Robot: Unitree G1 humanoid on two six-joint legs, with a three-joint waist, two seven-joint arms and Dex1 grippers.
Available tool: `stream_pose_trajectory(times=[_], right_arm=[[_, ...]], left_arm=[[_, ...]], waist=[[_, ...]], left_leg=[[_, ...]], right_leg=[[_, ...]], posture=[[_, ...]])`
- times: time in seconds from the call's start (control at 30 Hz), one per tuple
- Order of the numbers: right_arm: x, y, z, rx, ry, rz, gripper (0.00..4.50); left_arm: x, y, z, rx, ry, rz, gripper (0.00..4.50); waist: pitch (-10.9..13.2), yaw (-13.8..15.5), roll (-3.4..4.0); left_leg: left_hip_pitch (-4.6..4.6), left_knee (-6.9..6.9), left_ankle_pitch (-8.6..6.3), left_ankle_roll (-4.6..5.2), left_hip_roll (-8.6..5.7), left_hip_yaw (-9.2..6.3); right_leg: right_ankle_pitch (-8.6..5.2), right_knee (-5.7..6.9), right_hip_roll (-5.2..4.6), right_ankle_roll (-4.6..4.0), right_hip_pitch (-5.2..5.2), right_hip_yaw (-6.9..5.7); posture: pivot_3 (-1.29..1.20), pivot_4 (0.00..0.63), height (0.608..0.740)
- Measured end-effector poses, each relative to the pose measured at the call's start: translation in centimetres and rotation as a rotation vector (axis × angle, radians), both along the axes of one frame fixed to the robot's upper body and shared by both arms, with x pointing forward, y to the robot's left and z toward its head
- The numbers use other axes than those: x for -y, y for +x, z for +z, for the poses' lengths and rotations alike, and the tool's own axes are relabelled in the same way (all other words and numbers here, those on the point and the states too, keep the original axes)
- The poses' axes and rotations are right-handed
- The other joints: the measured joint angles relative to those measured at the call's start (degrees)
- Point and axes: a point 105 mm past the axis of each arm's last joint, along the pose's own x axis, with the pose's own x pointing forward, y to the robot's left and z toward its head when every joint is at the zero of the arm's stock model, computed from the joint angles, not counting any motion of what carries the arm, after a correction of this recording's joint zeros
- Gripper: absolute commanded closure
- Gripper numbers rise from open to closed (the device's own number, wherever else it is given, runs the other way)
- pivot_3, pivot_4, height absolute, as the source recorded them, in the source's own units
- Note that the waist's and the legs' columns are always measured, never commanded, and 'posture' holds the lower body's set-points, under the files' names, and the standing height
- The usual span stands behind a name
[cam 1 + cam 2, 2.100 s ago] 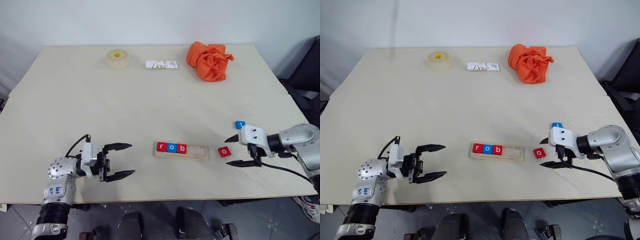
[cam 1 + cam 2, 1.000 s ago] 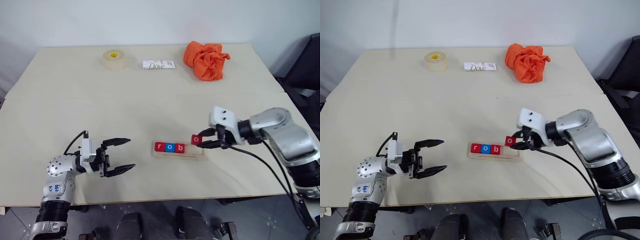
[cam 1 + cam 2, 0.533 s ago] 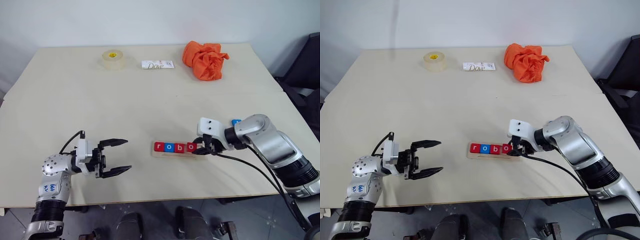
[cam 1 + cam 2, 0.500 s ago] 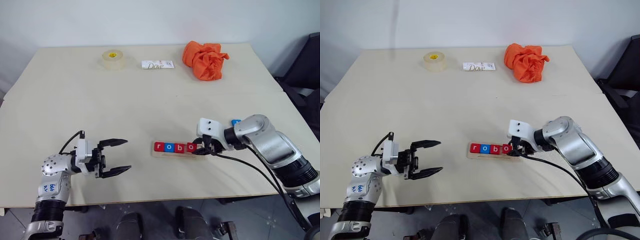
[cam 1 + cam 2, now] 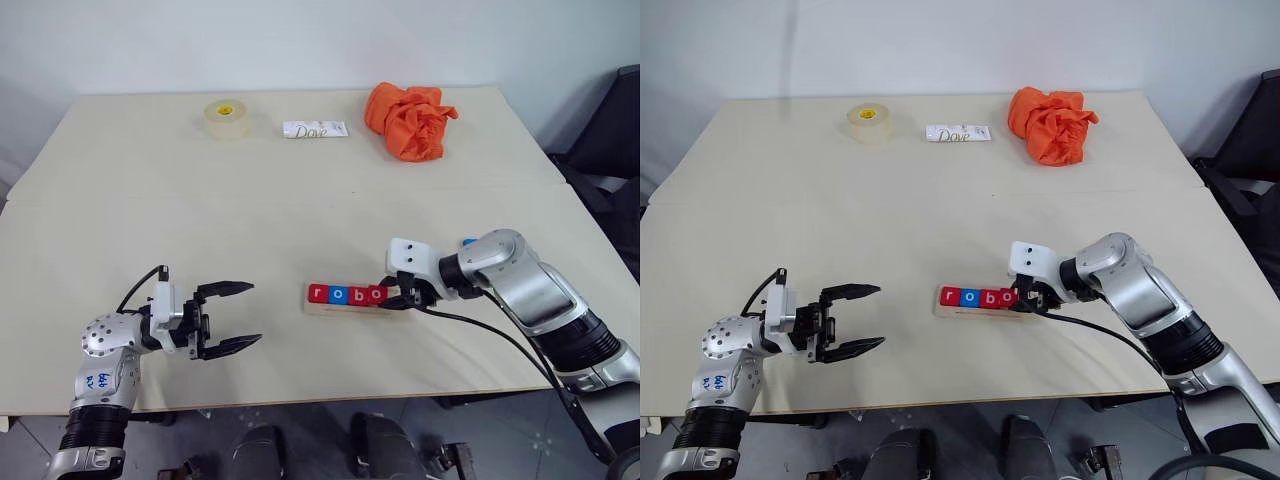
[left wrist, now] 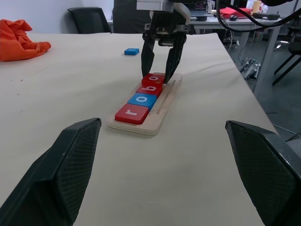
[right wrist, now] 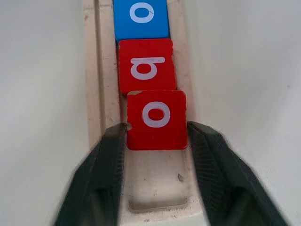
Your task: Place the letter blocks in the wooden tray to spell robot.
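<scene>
The wooden tray (image 5: 350, 311) lies near the table's front edge. In it stand a red r (image 5: 317, 294), a blue o (image 5: 338, 295), a red b (image 5: 357, 295) and a red o (image 7: 156, 120) in a row. My right gripper (image 5: 392, 295) points down at the tray's right end. Its fingers (image 7: 106, 155) stand close on either side of the red o, which does not yet lie flat in the groove. A blue tile (image 6: 131, 51) lies on the table beyond my right arm. My left gripper (image 5: 254, 313) hovers open and empty left of the tray.
At the table's far side are a tape roll (image 5: 225, 115), a white Dove wrapper (image 5: 315, 129) and a crumpled orange cloth (image 5: 410, 120). A black chair (image 5: 610, 130) stands off the table's right edge.
My right gripper carried the red o leftward and down into the tray beside the b, and its fingers have eased apart. The left arm stayed put.
</scene>
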Motion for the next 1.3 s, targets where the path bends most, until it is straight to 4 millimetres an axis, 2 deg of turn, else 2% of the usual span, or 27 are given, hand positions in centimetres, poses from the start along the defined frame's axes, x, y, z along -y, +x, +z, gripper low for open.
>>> stream_pose_trajectory(times=[0.13, 0.37, 0.57, 0.8, 0.9, 1.1, 1.27, 1.3], right_arm=[[-0.2, -0.3, 0.0, -0.015, 0.0, 0.015, 0.05], [-0.3, -0.3, 0.2, -0.011, 0.009, 0.007, 0.02], [-0.7, 0.2, 1.7, 0.023, 0.089, -0.001, 0.02], [-0.4, 1.2, 2.3, 0.044, 0.113, -0.032, 0.02], [-0.3, 1.7, 2.2, 0.048, 0.12, -0.041, 0.59], [-1.1, 1.4, 2.3, 0.044, 0.148, 0.001, 2.7], [-0.7, 1.8, 2.1, 0.055, 0.145, -0.018, 4.47], [-0.4, 2.0, 1.9, 0.054, 0.139, -0.034, 4.47]], left_arm=[[0.0, 0.0, 0.0, 0.003, 0.0, 0.003, 0.0], [0.0, 0.1, 0.1, 0.009, -0.004, 0.007, 0.0], [0.1, 0.1, 0.1, 0.013, -0.008, 0.01, 0.0], [0.2, 0.1, 0.0, 0.011, -0.015, 0.016, 0.0], [0.2, 0.1, 0.0, 0.012, -0.017, 0.02, 0.0], [0.2, -0.1, -0.1, 0.01, -0.017, 0.03, 0.0], [0.2, -0.3, -0.3, 0.004, -0.017, 0.038, 0.0], [0.2, -0.3, -0.2, 0.007, -0.017, 0.037, 0.0]], waist=[[0.0, 0.0, 0.0], [0.0, -0.02, 0.0], [0.0, 0.0, 0.0], [0.0, -0.06, 0.0], [0.0, -0.04, 0.0], [0.0, -0.03, 0.0], [0.0, -0.03, 0.0], [0.0, -0.04, 0.0]], left_leg=[[0.0, 0.0, 0.0, 0.0, 0.0, 0.0], [0.0, 0.0, 0.0, 0.0, 0.0, 0.0], [0.0, 0.0, 0.0, 0.0, 0.0, 0.01], [0.0, 0.0, 0.0, 0.0, 0.0, 0.01], [0.0, -0.02, 0.0, 0.0, 0.0, 0.02], [0.0, -0.02, 0.0, 0.0, 0.0, 0.03], [0.0, -0.02, 0.0, 0.0, 0.0, 0.02], [0.0, -0.02, 0.0, 0.0, 0.0, 0.03]], right_leg=[[0.0, 0.0, 0.0, 0.0, 0.0, 0.0], [0.0, 0.0, 0.0, 0.0, 0.0, 0.0], [0.0, 0.0, -0.01, 0.0, 0.0, 0.0], [0.0, 0.01, 0.0, 0.0, -0.01, 0.0], [0.0, 0.01, 0.01, 0.0, -0.03, 0.01], [0.0, 0.0, 0.0, 0.0, -0.02, 0.01], [0.0, 0.0, 0.0, 0.0, -0.02, 0.01], [0.0, 0.01, 0.0, 0.0, -0.02, 0.01]], posture=[[0.0, 0.15, 0.74], [0.0, 0.15, 0.74], [0.0, 0.15, 0.74], [0.0, 0.15, 0.74], [0.0, 0.15, 0.74], [0.0, 0.15, 0.74], [0.0, 0.15, 0.74], [0.0, 0.15, 0.74]])
